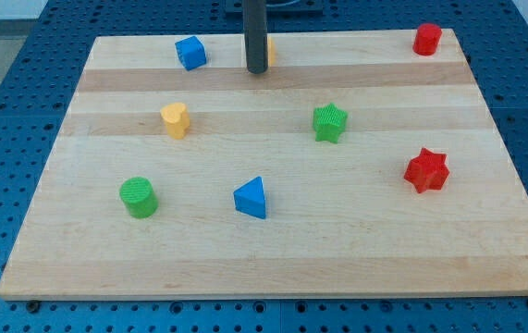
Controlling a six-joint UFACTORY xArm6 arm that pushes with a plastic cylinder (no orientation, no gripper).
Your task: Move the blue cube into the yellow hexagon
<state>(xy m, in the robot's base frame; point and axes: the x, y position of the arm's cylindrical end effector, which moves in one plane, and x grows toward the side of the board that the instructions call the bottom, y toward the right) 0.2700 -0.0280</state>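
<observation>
The blue cube [190, 53] sits near the view's top edge of the wooden board, left of centre. The yellow hexagon [271, 51] is almost wholly hidden behind my rod; only a sliver shows at the rod's right side. My tip [257, 69] rests on the board just in front of the hexagon, about 70 pixels to the right of the blue cube and apart from it.
A yellow heart [176, 120] lies below the blue cube. A green star [330, 123], a red star [426, 170], a red cylinder [427, 39], a green cylinder [139, 197] and a blue triangular block [251, 198] are spread over the board [365, 259].
</observation>
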